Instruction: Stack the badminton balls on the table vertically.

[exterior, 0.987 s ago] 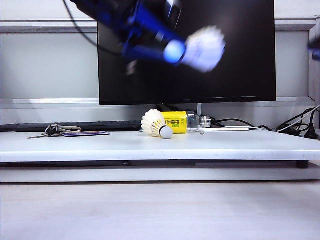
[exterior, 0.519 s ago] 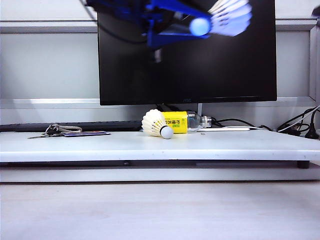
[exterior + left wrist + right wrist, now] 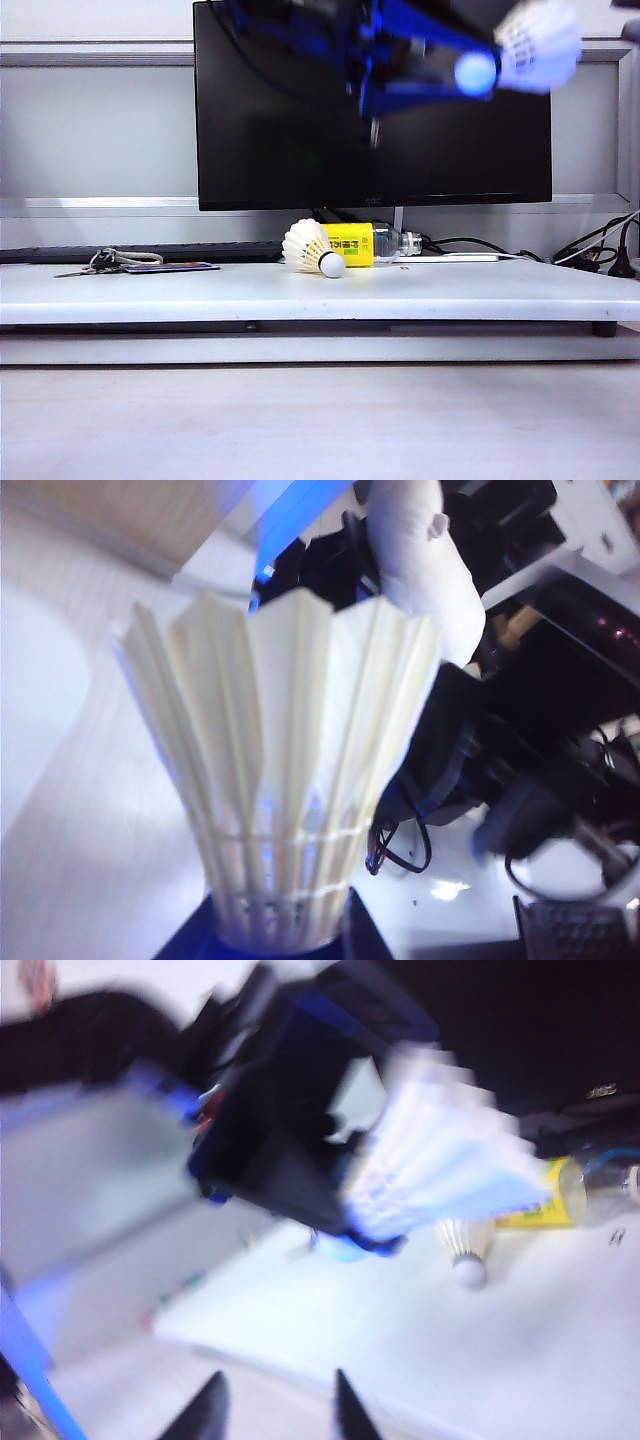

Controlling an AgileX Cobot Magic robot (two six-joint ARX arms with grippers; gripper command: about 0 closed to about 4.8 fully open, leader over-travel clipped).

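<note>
One badminton ball (image 3: 312, 247) lies on its side on the white table (image 3: 450, 290), cork tip toward the camera, touching a bottle behind it. High above the table at the upper right, my left gripper (image 3: 468, 62) is shut on the other badminton ball (image 3: 540, 42), blurred. The left wrist view shows that ball's skirt (image 3: 285, 770) flaring out from the left gripper (image 3: 275, 945), which grips its base. My right gripper (image 3: 275, 1400) is open and holds nothing. Its view shows the held ball (image 3: 440, 1180) and the lying one (image 3: 467, 1250).
A clear bottle with a yellow label (image 3: 360, 243) lies behind the resting ball. A large black monitor (image 3: 300, 150) stands at the back. Keys and a dark flat item (image 3: 130, 264) lie at the table's left, cables (image 3: 590, 250) at its right.
My left gripper has carried its badminton ball up and to the right, from in front of the monitor's middle to its upper right corner. The ball on the table has not moved.
</note>
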